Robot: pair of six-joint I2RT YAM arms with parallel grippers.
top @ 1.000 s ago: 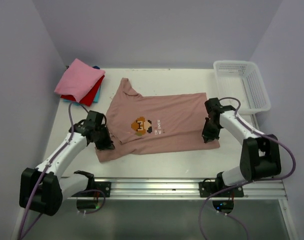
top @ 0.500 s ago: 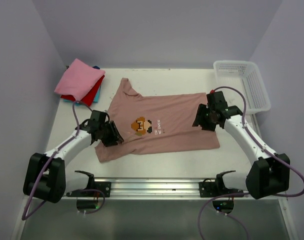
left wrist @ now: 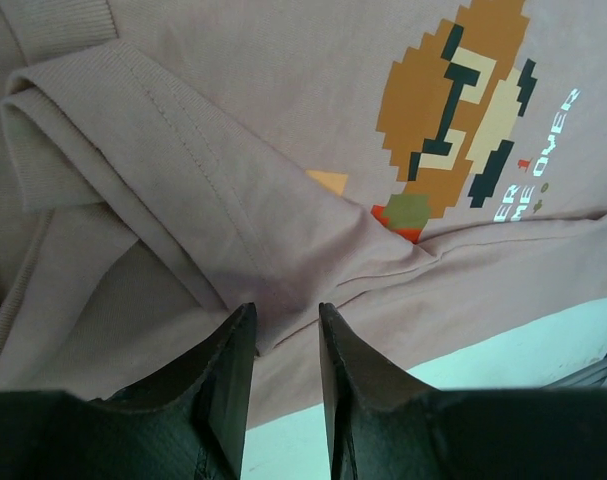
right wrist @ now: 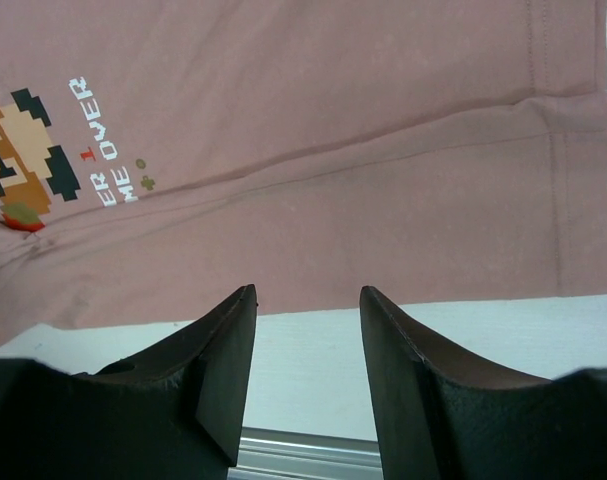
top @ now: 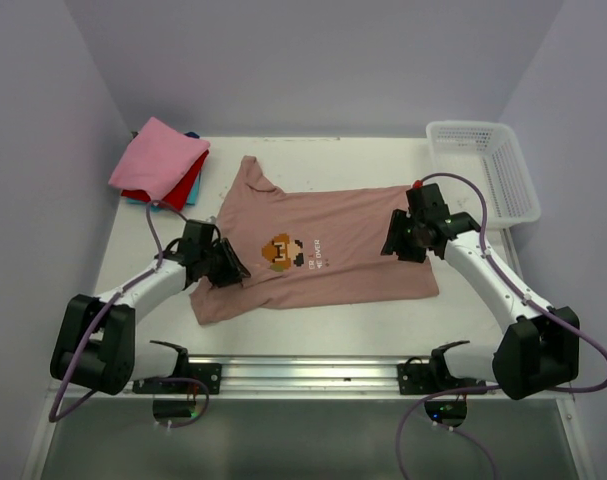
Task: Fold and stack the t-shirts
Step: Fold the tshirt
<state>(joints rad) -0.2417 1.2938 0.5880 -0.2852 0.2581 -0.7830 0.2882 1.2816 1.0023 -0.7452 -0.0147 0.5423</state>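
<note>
A dusty-pink t-shirt (top: pixel 333 222) lies spread across the table with its near long edge folded over; its pixel-art figure (top: pixel 281 252) and white text face up. My left gripper (top: pixel 233 270) hovers open over the shirt's left part, above a folded sleeve (left wrist: pixel 103 130); in the left wrist view the left gripper (left wrist: pixel 286 315) has only the shirt (left wrist: pixel 233 80) beneath it. My right gripper (top: pixel 392 245) is open over the right part; in the right wrist view it (right wrist: pixel 308 295) stands above the shirt's (right wrist: pixel 333 120) near edge. Folded t-shirts are stacked back left, bright pink (top: pixel 158 157) over red (top: pixel 186 188).
A white lattice basket (top: pixel 483 170) stands at the back right corner. A blue edge (top: pixel 140 201) shows under the stack. A metal rail (top: pixel 313 375) runs along the near edge. Lilac walls close in the left, back and right sides.
Both grippers went from shut to open, letting go of the shirt's near edge. The right one has lifted, and both have moved inward and away from that edge. The shirt lies as before.
</note>
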